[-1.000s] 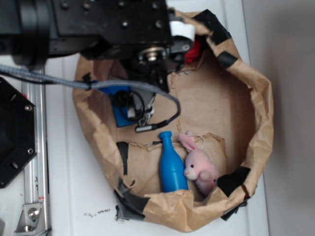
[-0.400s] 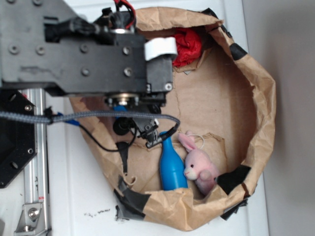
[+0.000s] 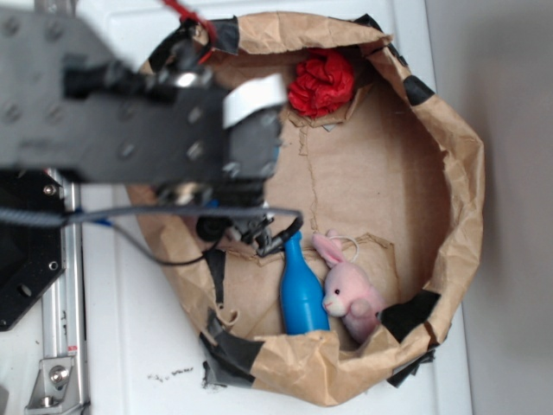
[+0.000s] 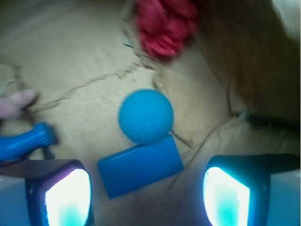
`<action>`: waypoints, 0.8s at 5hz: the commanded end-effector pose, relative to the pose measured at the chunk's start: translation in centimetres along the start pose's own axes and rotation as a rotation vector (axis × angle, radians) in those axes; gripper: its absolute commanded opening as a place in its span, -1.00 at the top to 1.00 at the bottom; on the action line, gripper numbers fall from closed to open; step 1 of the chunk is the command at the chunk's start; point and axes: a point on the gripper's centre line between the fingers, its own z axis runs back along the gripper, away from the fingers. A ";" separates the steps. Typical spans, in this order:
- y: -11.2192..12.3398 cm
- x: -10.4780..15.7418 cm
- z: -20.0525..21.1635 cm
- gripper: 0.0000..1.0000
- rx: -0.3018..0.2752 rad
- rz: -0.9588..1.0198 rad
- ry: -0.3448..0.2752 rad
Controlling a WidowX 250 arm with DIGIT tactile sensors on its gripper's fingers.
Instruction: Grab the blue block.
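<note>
The blue block (image 4: 140, 165) is a flat bright-blue slab lying on the brown paper floor of the bag, in the wrist view. It lies slightly tilted, touching the teal-blue ball (image 4: 146, 116) behind it. My gripper (image 4: 148, 200) hovers above the block's near edge, open, its two lit fingertips (image 4: 68, 197) spread wide to either side with nothing between them. In the exterior view the arm (image 3: 147, 112) hides both the block and the ball.
A blue bottle (image 3: 302, 290) and a pink plush bunny (image 3: 352, 294) lie at the bag's front. A red crumpled item (image 3: 321, 84) sits at the back. The brown paper bag's raised wall (image 3: 458, 173) rings everything. The bottle's neck (image 4: 26, 141) lies right of the fingers.
The arm has shifted left and grown larger in the exterior view, now covering the blue block that showed a second ago and uncovering the red item.
</note>
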 end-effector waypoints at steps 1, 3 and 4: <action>-2.3 -0.7 -3.6 -1.00 -0.008 0.191 -0.067; -1.5 0.5 -5.2 -1.00 -0.102 0.194 -0.053; -1.2 2.0 -6.1 -1.00 -0.188 0.173 -0.070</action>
